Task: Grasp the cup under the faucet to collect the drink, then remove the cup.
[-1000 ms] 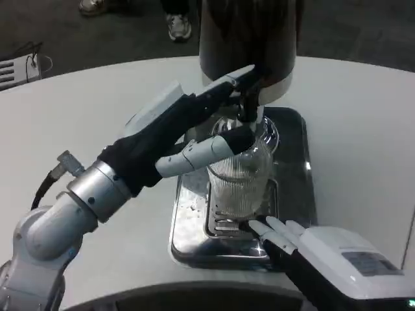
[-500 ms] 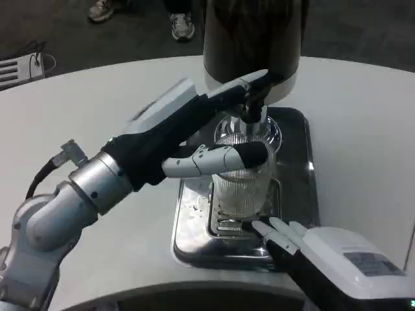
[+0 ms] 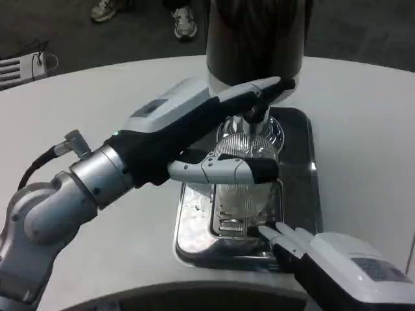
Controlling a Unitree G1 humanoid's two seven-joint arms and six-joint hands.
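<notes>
The cup (image 3: 245, 184) — clear ribbed glass — stands on the slotted grate of a shiny steel drip tray (image 3: 295, 194), right beneath the faucet (image 3: 254, 115) of a dark cylindrical dispenser (image 3: 256, 39); the left hand (image 3: 214, 136) is at the faucet above it, thumb and fingers apart; the right hand (image 3: 324, 256) hovers over the tray's near edge, fingers loose, holding nothing; shoes (image 3: 185, 23) stand beyond the white table (image 3: 363, 129).

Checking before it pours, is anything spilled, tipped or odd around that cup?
Only one thing: pale specks or droplets on the shiny metal drip tray, left of the ribbed clear cup. The cup stands upright under the dark dispenser, with the left hand at the faucet above it.
</notes>
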